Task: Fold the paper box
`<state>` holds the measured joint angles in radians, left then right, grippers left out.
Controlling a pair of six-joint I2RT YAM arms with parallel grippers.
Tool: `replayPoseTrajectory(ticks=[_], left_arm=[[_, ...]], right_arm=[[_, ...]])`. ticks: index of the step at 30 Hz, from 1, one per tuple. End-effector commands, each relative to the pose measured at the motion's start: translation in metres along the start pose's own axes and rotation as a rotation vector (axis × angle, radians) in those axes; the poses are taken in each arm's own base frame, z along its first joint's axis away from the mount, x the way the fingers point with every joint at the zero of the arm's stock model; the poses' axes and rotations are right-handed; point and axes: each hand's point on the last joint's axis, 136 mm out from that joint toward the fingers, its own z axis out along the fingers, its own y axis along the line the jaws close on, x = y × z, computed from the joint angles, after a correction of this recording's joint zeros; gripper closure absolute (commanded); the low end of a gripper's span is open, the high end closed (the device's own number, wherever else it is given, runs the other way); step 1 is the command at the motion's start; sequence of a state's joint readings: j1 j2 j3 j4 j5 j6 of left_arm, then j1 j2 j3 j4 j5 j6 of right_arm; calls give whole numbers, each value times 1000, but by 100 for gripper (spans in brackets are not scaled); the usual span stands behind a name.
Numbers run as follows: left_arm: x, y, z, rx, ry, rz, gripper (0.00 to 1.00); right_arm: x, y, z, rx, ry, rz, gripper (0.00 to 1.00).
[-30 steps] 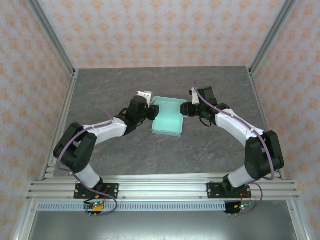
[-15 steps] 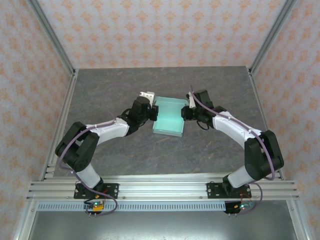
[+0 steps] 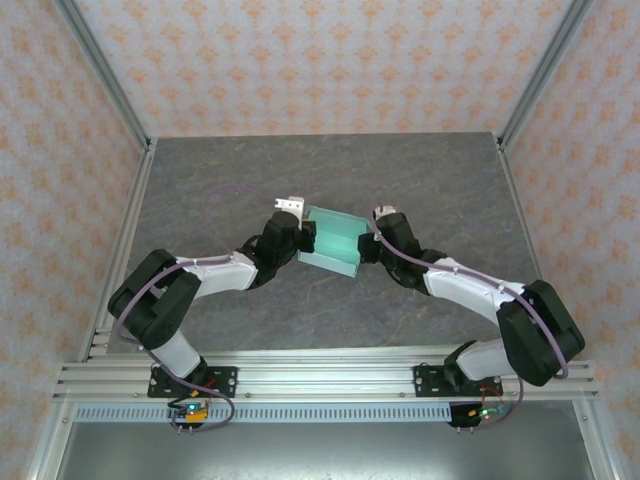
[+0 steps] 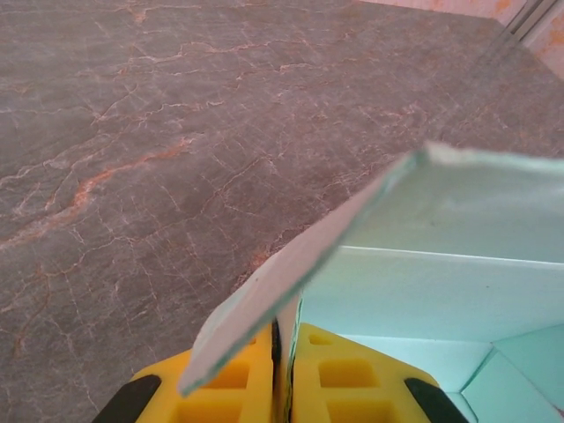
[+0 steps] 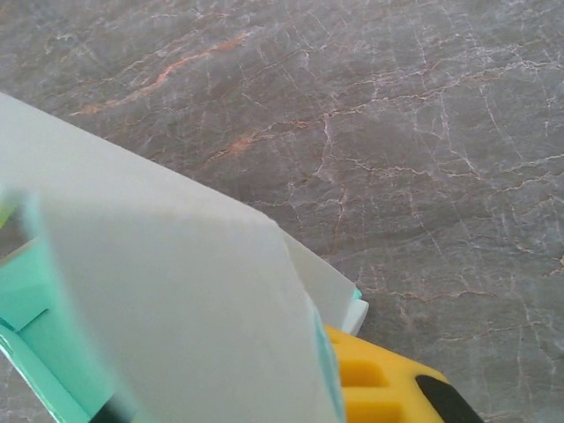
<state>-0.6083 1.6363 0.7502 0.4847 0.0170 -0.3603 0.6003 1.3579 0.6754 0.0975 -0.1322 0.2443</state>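
Well, the box (image 3: 335,238) is already a shallow tray, tilted above the worktop (image 3: 420,180) between my claws. My left claw (image 3: 306,238) pinches its left wall; my right claw (image 3: 364,247) looks nipped on the right wall. Tucking flaps seems left to do.

no text, label, brand, number or sign can be read on anything here.
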Motion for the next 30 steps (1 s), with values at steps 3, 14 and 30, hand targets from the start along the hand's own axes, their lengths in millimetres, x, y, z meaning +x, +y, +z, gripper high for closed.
replayPoseTrajectory(ticks=[3, 14, 30], left_arm=[[36, -5, -1, 31, 104, -49, 90], [40, 8, -1, -29, 90, -56, 90], [14, 7, -7, -57, 35, -51, 89]], right_arm=[[-19, 19, 0, -39, -99, 139, 82], [-17, 25, 2, -9, -94, 234, 76], [-38, 35, 2, 8, -84, 183, 74]])
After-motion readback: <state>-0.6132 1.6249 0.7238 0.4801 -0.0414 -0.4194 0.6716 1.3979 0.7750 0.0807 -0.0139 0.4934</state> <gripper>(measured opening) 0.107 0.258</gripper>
